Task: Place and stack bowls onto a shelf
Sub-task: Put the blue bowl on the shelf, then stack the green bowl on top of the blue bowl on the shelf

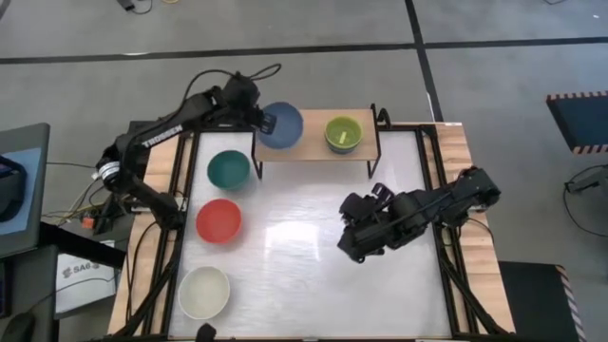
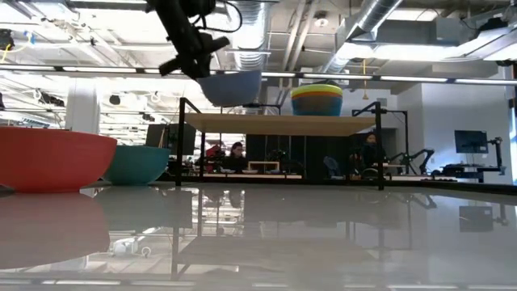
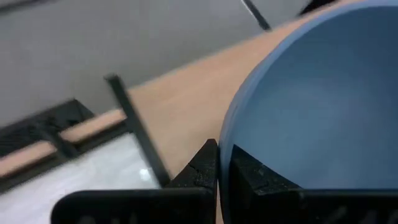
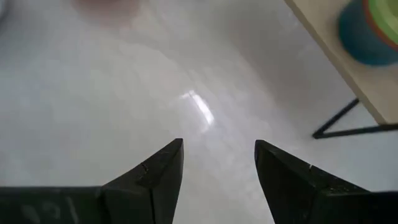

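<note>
1. Red bowl (image 2: 52, 158) sits nearest in the low camera's view, on the worktop (image 1: 313, 247), well apart from both sets of jaws. It waits there, untouched, for a later pick.

2. Left gripper (image 1: 264, 120) holds the blue bowl (image 1: 282, 124) by its rim. In the left wrist view the jaws are closed on the rim wall, one finger inside the bowl and one outside. A rim pinch keeps the bowl mouth-up and leaves its underside free to meet the board.

3. In the low view the blue bowl hangs clear above the shelf (image 1: 313, 152), at its end nearest the left arm. It appears not yet seated, though the gap under it is hard to judge from that angle. Judgement: the step in hand is lowering it onto the board.

4. A stack of smaller bowls stands toward the other end of the shelf, away from the left jaws, with the lime green bowl (image 1: 343, 133) on top. Nesting them saves board width for the larger bowls.

5. Dark teal bowl (image 1: 228, 169) rests on the worktop just beside the shelf, close below the left jaws. The white bowl (image 1: 204, 292) lies farthest from them, at the worktop's near edge.

6. Right gripper (image 4: 217, 163) moves over bare worktop, jaws open and holding nothing, with the shelf ahead of it and to one side. It stays well apart from the left arm's work.

7. Risk, as a judgement: a tilted release could let the blue bowl slide off the shelf edge.
</note>
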`<state>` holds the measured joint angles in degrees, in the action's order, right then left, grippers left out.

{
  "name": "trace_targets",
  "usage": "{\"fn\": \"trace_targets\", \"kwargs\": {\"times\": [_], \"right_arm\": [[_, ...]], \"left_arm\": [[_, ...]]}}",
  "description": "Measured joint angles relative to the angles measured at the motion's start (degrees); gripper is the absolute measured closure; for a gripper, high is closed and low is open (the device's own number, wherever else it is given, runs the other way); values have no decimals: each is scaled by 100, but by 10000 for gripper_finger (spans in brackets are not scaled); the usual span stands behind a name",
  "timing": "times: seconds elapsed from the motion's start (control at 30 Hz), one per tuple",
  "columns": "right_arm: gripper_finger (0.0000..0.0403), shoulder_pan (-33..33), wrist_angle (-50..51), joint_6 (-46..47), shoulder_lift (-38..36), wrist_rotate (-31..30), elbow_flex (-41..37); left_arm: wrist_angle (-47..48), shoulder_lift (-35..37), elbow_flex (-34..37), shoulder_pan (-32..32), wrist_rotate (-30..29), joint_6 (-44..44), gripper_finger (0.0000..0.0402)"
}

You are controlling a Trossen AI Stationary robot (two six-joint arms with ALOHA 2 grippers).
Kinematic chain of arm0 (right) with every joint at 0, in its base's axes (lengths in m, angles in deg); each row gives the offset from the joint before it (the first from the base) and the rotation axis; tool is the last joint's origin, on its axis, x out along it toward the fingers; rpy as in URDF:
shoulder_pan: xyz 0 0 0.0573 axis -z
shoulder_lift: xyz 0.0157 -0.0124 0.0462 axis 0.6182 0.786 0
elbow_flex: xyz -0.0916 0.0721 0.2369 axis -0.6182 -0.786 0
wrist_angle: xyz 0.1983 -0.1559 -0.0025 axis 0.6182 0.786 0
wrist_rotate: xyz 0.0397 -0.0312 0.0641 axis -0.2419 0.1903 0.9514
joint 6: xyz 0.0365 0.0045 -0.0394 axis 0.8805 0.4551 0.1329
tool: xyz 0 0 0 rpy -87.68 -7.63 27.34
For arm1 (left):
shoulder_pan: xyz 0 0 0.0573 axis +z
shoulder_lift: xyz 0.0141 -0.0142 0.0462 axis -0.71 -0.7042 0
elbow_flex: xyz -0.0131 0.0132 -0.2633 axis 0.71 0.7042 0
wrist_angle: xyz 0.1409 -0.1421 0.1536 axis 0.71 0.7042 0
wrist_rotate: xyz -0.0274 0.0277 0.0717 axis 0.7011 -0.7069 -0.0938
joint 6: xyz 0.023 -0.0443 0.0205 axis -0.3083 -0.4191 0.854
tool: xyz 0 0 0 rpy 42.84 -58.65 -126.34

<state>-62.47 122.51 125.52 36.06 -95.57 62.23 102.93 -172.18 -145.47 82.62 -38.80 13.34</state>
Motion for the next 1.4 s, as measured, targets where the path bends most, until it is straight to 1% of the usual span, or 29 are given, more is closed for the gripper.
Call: {"fn": "trace_targets", "kwargs": {"times": [0.03, 0.2, 0.33, 0.43, 0.53, 0.63, 0.77, 0.9, 0.97, 1.07, 1.1, 1.2, 1.3, 1.4], "right_arm": [[179, 57, 11, 25, -149, 0, -207], [179, 453, -99, 131, -819, 60, -1110], [179, 703, -393, 109, -1267, 119, -1682], [179, 832, -555, -1, -1518, 127, -2031], [179, 953, -751, -224, -1730, 131, -2352], [179, 1119, -915, -543, -1942, 154, -2651], [179, 1416, -1211, -1096, -2185, 274, -3003], [179, 1849, -1532, -1669, -2364, 392, -3235], [179, 2098, -1678, -1805, -2434, 520, -3306], [179, 2404, -1828, -1862, -2545, 651, -3380], [179, 2493, -1869, -1859, -2585, 688, -3396], [179, 2720, -1953, -1775, -2623, 800, -3400], [179, 2906, -1983, -1758, -2616, 845, -3403], [179, 3082, -2085, -1758, -2562, 926, -3403]], "left_arm": [[28, -65, -2, 31, 83, 2, 401], [62, -522, -65, 123, 127, -35, 402], [79, -843, -383, 190, 387, -191, 401], [150, -1027, -717, 186, 418, -227, 394], [294, -1118, -1135, 183, 441, -199, 376], [605, -1137, -1420, 186, 429, -189, 349], [809, -1137, -1597, 192, 297, -278, 312], [995, -1137, -1606, 212, 145, -234, 283], [1144, -1072, -1602, 246, 13, -12, 274], [1407, -850, -1602, 303, -146, 576, 266], [1563, -770, -1606, 346, -121, 809, 265], [2118, -642, -1605, 476, 245, 1456, 265], [2625, -541, -1598, 603, 184, 1766, 265], [2673, -360, -1461, 841, 189, 1988, 264]]}}
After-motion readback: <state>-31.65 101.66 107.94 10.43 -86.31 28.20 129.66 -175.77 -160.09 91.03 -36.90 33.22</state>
